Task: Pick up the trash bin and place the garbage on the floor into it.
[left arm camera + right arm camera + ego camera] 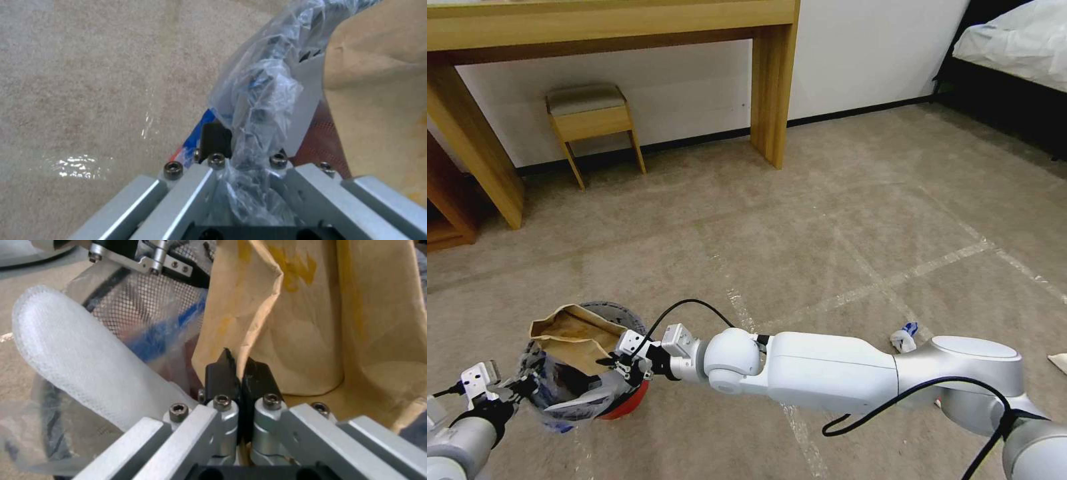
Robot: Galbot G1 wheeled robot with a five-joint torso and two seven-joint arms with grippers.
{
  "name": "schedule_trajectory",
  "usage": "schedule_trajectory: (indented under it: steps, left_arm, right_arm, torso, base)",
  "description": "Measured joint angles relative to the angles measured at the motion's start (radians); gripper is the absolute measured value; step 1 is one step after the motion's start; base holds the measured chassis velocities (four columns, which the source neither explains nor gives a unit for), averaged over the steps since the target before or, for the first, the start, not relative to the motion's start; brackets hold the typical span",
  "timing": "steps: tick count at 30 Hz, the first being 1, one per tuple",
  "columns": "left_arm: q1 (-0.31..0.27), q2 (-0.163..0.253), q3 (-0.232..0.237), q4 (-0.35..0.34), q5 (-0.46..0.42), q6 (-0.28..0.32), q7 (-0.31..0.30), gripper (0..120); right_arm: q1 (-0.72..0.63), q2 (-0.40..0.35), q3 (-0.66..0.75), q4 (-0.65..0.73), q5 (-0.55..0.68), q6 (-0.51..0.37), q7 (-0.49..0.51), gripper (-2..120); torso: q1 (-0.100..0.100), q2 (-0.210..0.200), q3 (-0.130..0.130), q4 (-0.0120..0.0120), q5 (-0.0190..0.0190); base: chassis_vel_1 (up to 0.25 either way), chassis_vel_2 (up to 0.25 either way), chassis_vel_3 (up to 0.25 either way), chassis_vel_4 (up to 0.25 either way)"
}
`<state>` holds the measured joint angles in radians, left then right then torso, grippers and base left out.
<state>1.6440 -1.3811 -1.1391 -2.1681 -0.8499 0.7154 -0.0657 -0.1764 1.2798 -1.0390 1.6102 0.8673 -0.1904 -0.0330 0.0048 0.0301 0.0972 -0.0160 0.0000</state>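
Note:
The red trash bin, lined with a clear bluish bag, hangs at the lower left of the head view. My left gripper is shut on its rim and liner. A brown paper bag stands half inside the bin, its top sticking out above the rim. My right gripper reaches across from the right and is shut on the paper bag's edge. A white slipper lies inside the bin beside the paper bag. More garbage, a small white and blue piece, lies on the floor.
A wooden desk and a small stool stand against the back wall. A bed is at the far right. Another pale scrap lies at the right edge. Shiny tape lines cross the carpet.

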Motion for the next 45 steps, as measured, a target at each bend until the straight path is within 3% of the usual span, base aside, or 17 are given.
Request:
schedule_trajectory:
  steps: [9,12,14,15,19,25,45]
  left_arm:
    - [0.001,-0.001,-0.002,0.0,0.0,0.0,0.0,1]
    - [0.001,-0.002,-0.002,0.003,0.001,0.0,0.001,1]
    - [0.0,-0.002,-0.002,0.004,0.001,0.0,0.001,1]
    - [0.0,-0.002,-0.002,0.006,0.002,-0.001,0.001,1]
    - [-0.001,-0.004,-0.002,0.008,0.003,-0.001,0.001,1]
    - [-0.001,-0.004,-0.002,0.018,0.007,-0.002,0.002,1]
    - [-0.012,-0.004,0.002,0.039,0.015,-0.002,0.003,1]
  right_arm:
    - [-0.002,0.0,0.005,0.0,-0.001,0.0,0.0,25]
    - [-0.002,-0.001,0.007,0.0,-0.002,0.0,-0.001,42]
    - [-0.002,-0.001,0.008,0.0,-0.002,0.0,-0.002,45]
    - [-0.002,-0.002,0.01,0.0,-0.003,0.0,-0.003,55]
    - [-0.002,-0.001,0.013,0.0,-0.004,0.001,-0.004,64]
    - [-0.004,0.001,0.025,0.001,-0.006,0.003,-0.004,90]
    - [0.004,-0.022,0.163,0.069,-0.031,0.007,0.0,92]
  torso:
    - [0.0,0.0,0.0,0.0,0.0]
    - [0.0,0.0,0.0,0.0,0.0]
    - [0.0,0.0,0.0,0.0,0.0]
    - [0.0,0.0,0.0,0.0,0.0]
    - [0.0,0.0,0.0,0.0,0.0]
    - [0.0,0.0,0.0,0.0,0.0]
    - [0.0,0.0,0.0,0.0,0.0]
  base:
    - [0.0,0.0,0.0,0.0]
    - [0.0,0.0,0.0,0.0]
    - [0.0,0.0,0.0,0.0]
    - [0.0,0.0,0.0,0.0]
    - [0.0,0.0,0.0,0.0]
    - [0.0,0.0,0.0,0.0]
    - [0.0,0.0,0.0,0.0]
